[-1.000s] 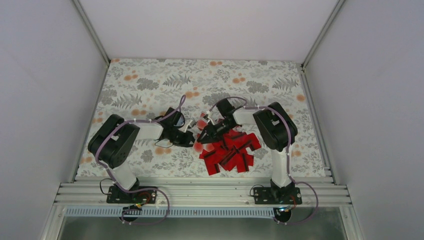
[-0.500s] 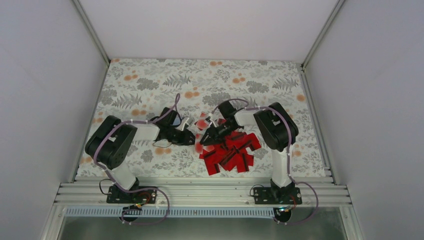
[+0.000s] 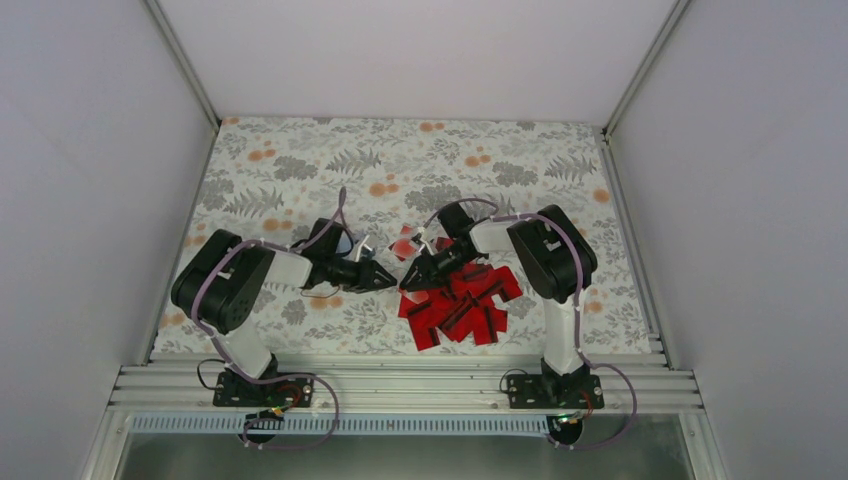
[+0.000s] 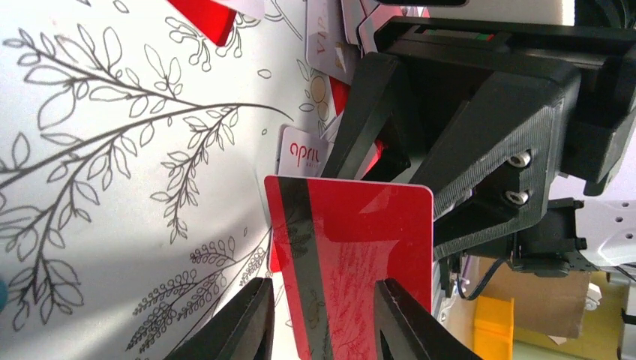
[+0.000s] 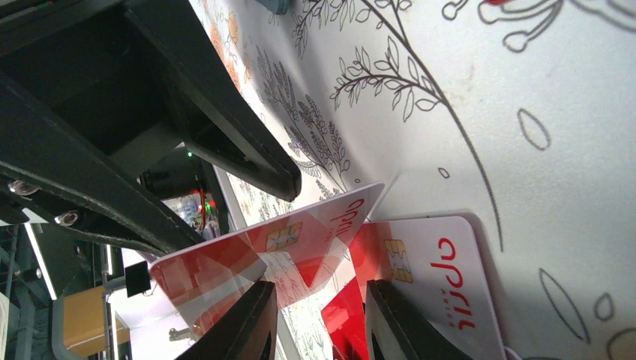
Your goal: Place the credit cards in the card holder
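Observation:
A heap of red credit cards (image 3: 462,300) lies in front of the right arm. One red card with a black stripe (image 4: 360,225) stands tilted between the two grippers, and its chip face (image 5: 225,262) shows in the right wrist view with one corner on the cloth. My left gripper (image 3: 388,277) (image 4: 322,283) has its jaws apart, the card just beyond the tips and unpinched. My right gripper (image 3: 408,280) (image 5: 321,285) faces it with a clear gap too. A teal sliver by the left wrist looks like the card holder (image 3: 346,241), mostly hidden.
A white card with red lettering (image 5: 442,285) lies flat under the right fingers, and more white-faced cards (image 3: 405,245) lie just behind the grippers. The floral cloth (image 3: 300,160) covers the table. Metal rails and white walls close it in.
My left arm has turned a little and its jaws have parted from shut. The right gripper has stayed in place, its jaws slightly narrower.

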{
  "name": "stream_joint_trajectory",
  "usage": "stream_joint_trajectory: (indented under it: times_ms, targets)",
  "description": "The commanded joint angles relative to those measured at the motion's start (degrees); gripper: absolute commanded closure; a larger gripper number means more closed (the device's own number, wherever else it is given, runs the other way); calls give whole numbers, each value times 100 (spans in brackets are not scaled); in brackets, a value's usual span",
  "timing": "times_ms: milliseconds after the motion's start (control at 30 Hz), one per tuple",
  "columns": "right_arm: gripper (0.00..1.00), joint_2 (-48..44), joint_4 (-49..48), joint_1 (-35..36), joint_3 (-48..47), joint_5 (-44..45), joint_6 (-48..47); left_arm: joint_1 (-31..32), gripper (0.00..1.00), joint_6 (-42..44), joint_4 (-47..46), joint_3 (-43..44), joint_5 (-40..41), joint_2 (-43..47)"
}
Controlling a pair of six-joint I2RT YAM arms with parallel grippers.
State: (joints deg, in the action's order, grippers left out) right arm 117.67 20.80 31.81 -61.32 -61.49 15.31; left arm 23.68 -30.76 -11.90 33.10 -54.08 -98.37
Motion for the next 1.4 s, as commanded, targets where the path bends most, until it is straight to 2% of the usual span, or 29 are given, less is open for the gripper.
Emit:
stream_joint_trajectory:
  times_ms: [0, 167, 300, 467, 767, 1067, 1167, 1367]
  targets:
    - [69, 106, 12, 8, 155, 544, -82, -48, 65, -83, -550, -147, -308, 109]
    - [69, 129, 29, 5, 126, 536, -76, -57, 58, -189, -738, -197, -387, 176]
    - [69, 184, 60, 6, 58, 510, -79, -59, 46, -383, -1079, -268, -552, 228]
    - [70, 198, 74, 1, -51, 464, -54, -71, 34, -316, -987, -234, -526, 379]
    - [70, 268, 65, 1, -220, 378, 29, -22, 33, 362, 76, 204, -376, 266]
    - [70, 393, -19, 7, -283, 340, 117, 120, 42, 889, 960, 612, 89, 87]
    - [70, 420, -62, 6, -291, 337, 152, 128, 50, 973, 1139, 654, 247, 91]
    - [70, 451, -102, 17, -281, 343, 175, 136, 76, 1067, 1392, 689, 586, 294]
